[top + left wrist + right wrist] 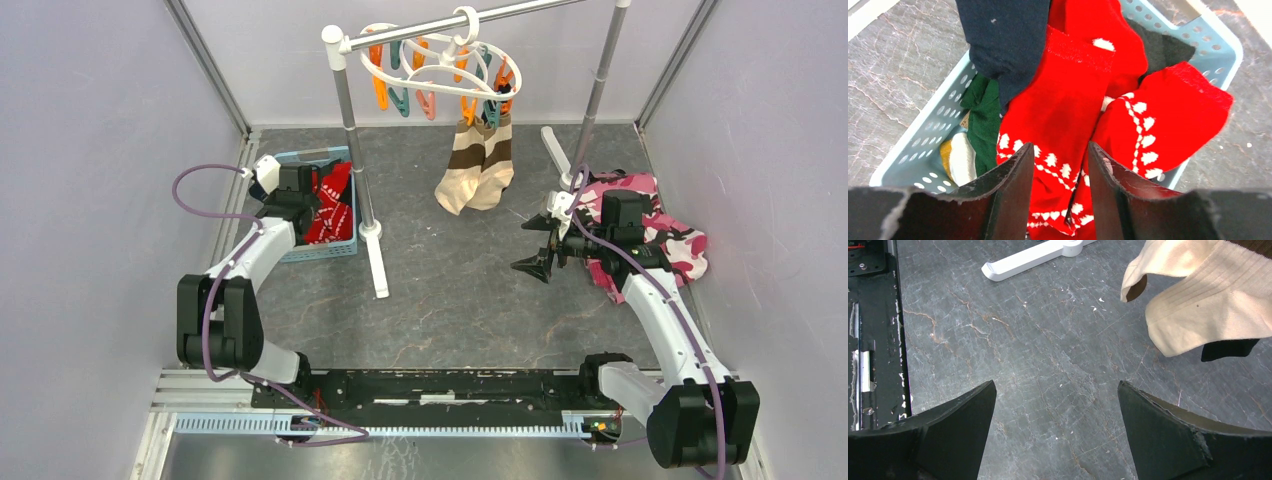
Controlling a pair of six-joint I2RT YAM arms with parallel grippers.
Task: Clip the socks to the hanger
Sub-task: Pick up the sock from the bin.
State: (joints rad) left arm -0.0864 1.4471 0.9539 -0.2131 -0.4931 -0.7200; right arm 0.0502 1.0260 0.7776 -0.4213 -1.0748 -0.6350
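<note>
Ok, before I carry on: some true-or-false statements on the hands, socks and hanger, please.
1. The left hand is over the pale blue perforated plastic basket, fingers astride the red white-patterned socks. True.
2. The right hand holds a sock. False: it is wide open and empty above the grey table.
3. A pair of beige brown-striped socks hangs from the white plastic clip hanger. True.
4. That hanger lies on the table. False: it hangs on the silver metal rack pole.
5. The pink camouflage cloth is in the basket. False: it lies on the table by the right hand.
</note>
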